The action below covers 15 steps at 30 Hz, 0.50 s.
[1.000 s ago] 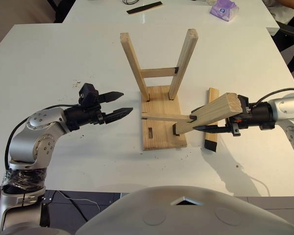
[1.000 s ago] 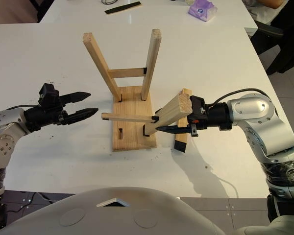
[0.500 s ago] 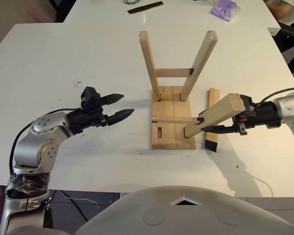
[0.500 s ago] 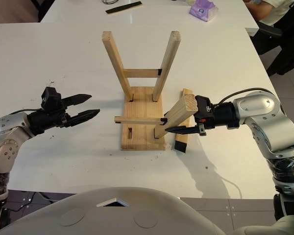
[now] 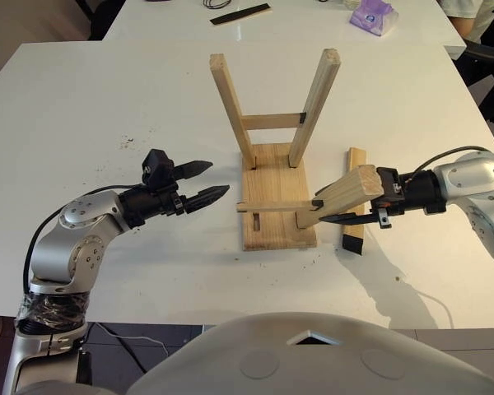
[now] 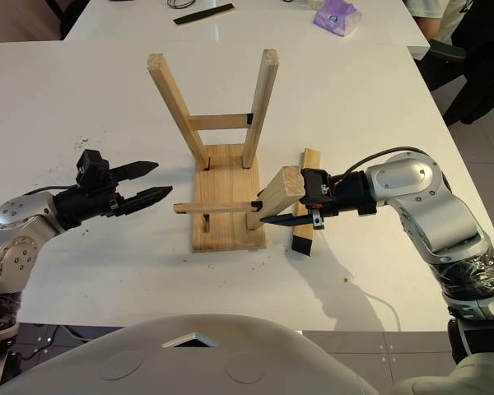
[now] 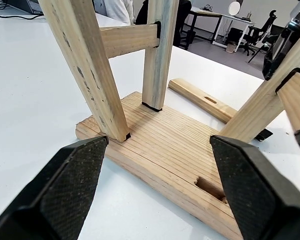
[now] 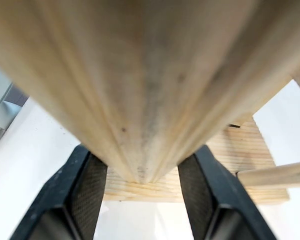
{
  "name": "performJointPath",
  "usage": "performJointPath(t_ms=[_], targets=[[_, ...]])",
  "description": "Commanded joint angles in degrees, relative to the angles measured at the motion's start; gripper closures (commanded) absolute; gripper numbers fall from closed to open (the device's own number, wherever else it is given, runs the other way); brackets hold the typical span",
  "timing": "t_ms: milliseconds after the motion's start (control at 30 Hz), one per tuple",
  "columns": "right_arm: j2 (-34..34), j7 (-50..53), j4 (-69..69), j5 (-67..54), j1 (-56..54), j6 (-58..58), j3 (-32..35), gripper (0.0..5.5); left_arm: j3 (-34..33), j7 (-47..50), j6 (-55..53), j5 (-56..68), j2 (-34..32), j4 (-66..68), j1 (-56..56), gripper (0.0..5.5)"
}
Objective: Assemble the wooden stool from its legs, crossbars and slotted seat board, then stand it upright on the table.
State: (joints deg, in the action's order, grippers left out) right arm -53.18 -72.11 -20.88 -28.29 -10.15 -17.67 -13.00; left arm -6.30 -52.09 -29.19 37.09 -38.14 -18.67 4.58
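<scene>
Roughly mid-desk, the seat board (image 5: 272,177) lies flat, two legs (image 5: 230,107) standing in its slots. It looks like stiff, light wood, best held mid-leg. Right fingers (image 5: 350,219) clamp a tilted third leg (image 5: 342,196); left fingers (image 5: 206,196) gape just beside the board.

Seat board (image 7: 165,155) showing pale unfinished wood with rough open grain, legs (image 5: 230,107) looking equally bare and matt, white table (image 5: 82,99) lying smooth, left gripper (image 5: 217,178) wearing black, matt, finely textured pads (image 7: 70,195).

Four legs (image 5: 230,107), two crossbars (image 5: 270,121), one seat board (image 5: 273,229)
</scene>
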Motion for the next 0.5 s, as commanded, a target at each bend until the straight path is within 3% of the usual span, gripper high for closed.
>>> performJointPath(t_ms=[33,167,300,333,433,500], targets=[[-0.3,-3.1,2.4,0.2,2.6,-8.2,-5.9,3.47,0.9,0.7,0.2,-1.0,0.7,-0.3,0.1,1.73],[0.4,-3.1,6.7,1.5,1.7,-8.1,-7.5,3.47,1.5,0.8,0.2,-1.4,1.2,-0.3,-0.3,1.73],[2.1,0.8,4.8,0.2,0.4,-7.3,-4.2,3.47,1.5,0.8,0.4,-1.5,1.3,-0.1,-0.2,1.73],[2.4,1.8,4.4,0.5,0.1,-6.6,-3.5,3.11,1.5,0.9,0.5,-1.6,1.4,-0.1,0.1,1.73],[1.8,4.8,3.3,4.8,-0.2,-4.6,-2.7,2.67,1.6,1.4,0.8,-2.0,1.7,-0.3,0.9,1.73],[-1.4,7.0,3.5,13.6,1.3,-2.3,-4.6,2.37,1.5,1.7,0.9,-2.2,2.0,-0.6,1.4,1.73]])
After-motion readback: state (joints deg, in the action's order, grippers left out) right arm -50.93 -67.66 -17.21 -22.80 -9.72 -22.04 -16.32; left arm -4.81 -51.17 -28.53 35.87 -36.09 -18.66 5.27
